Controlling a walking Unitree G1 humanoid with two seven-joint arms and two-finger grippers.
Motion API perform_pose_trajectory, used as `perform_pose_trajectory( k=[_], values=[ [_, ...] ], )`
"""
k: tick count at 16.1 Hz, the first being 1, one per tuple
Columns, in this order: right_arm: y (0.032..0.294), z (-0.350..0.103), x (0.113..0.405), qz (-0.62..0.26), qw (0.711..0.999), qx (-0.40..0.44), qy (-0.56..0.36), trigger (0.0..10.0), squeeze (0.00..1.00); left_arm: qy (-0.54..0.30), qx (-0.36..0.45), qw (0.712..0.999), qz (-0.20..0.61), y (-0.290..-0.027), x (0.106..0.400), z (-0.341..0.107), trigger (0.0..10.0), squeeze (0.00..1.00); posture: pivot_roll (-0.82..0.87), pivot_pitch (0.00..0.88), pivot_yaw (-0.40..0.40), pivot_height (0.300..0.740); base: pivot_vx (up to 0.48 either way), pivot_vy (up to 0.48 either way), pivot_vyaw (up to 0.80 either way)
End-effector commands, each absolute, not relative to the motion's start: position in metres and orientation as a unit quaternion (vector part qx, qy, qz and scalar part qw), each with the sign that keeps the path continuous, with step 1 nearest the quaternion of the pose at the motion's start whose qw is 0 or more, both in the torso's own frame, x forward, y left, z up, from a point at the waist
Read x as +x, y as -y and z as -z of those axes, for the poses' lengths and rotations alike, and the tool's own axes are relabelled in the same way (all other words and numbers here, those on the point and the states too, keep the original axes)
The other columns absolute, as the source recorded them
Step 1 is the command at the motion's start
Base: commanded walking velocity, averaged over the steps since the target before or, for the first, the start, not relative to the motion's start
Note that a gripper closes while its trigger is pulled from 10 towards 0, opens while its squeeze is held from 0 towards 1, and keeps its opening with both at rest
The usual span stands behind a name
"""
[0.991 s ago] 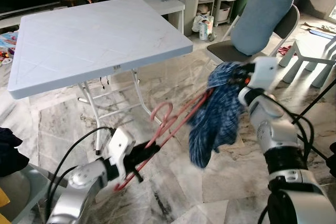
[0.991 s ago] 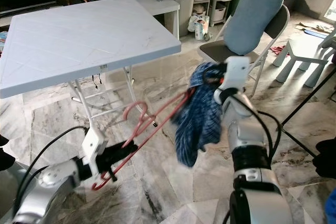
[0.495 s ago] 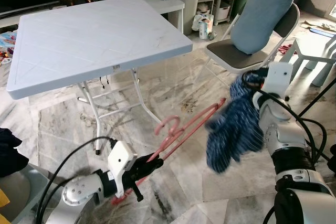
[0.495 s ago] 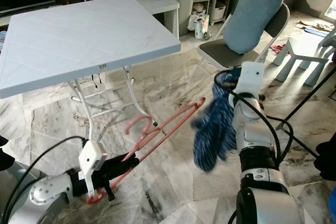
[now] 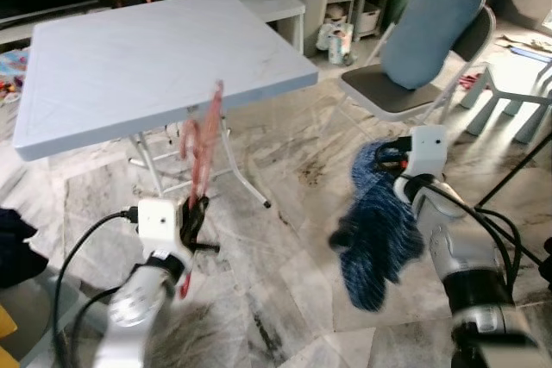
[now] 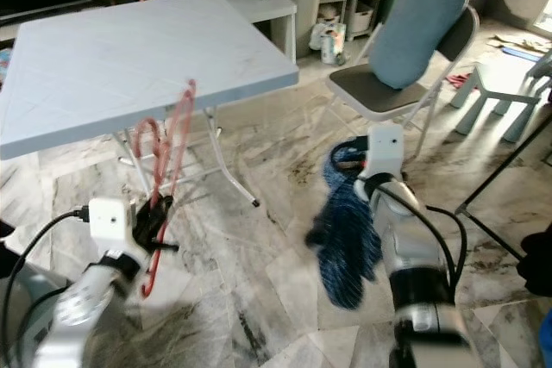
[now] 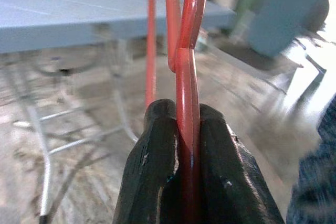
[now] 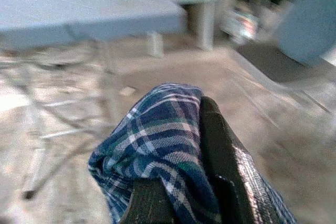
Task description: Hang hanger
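Note:
A red hanger (image 5: 203, 140) stands nearly upright before the near edge of the white table, its hook at the left. My left gripper (image 5: 194, 213) is shut on the hanger's lower part. In the left wrist view both black fingers (image 7: 152, 156) pinch the red bar (image 7: 186, 35). At the right, my right gripper (image 5: 388, 157) is shut on a blue plaid cloth (image 5: 379, 230), which hangs down over the marble floor, well apart from the hanger. In the right wrist view the cloth (image 8: 157, 124) is bunched against a black finger (image 8: 220, 145).
A white folding table (image 5: 155, 58) stands ahead on the left. A folding chair with a blue cushion (image 5: 431, 32) is at the back right, with a small white chair (image 5: 517, 101) beyond it. Storage bins line the back wall. A dark bundle (image 5: 13, 247) lies at the far left.
My left gripper has swung the hanger from pointing right toward the cloth to upright by the table edge. The right gripper has sunk lower with the cloth, and the two have drawn apart.

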State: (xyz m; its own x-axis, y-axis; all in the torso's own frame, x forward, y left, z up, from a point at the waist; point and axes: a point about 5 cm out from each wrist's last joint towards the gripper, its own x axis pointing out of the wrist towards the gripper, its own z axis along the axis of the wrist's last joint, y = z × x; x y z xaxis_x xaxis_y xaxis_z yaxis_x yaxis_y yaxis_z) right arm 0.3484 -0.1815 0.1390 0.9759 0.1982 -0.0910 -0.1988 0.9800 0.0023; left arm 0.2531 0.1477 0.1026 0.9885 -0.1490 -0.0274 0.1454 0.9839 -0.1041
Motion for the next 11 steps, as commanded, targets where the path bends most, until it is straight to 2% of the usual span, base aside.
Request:
perform_pose_trajectory(
  k=[1,4,8,11],
  values=[
    [0.177,-0.156,0.349,-0.118,0.993,-0.004,-0.007,10.0,0.0,0.009,-0.035,0.997,0.069,-0.146,0.258,-0.114,10.0,0.0,-0.08,0.0,-0.012,0.74,0.0,0.0,0.0],
    [0.162,-0.18,0.344,-0.175,0.981,0.064,0.058,10.0,0.0,0.031,-0.035,0.999,0.017,-0.15,0.269,-0.125,10.0,0.0,-0.09,0.0,0.003,0.74,0.0,0.0,0.0],
    [0.149,-0.178,0.335,-0.219,0.972,0.07,0.054,10.0,0.0,0.038,-0.032,0.998,-0.025,-0.161,0.269,-0.128,10.0,0.0,-0.07,0.0,0.005,0.74,0.0,0.0,0.0],
    [0.144,-0.177,0.333,-0.222,0.971,0.075,0.054,10.0,0.0,0.035,-0.03,0.999,-0.025,-0.161,0.268,-0.127,10.0,0.0,-0.07,0.0,0.005,0.74,0.0,0.0,0.0]
  ],
)
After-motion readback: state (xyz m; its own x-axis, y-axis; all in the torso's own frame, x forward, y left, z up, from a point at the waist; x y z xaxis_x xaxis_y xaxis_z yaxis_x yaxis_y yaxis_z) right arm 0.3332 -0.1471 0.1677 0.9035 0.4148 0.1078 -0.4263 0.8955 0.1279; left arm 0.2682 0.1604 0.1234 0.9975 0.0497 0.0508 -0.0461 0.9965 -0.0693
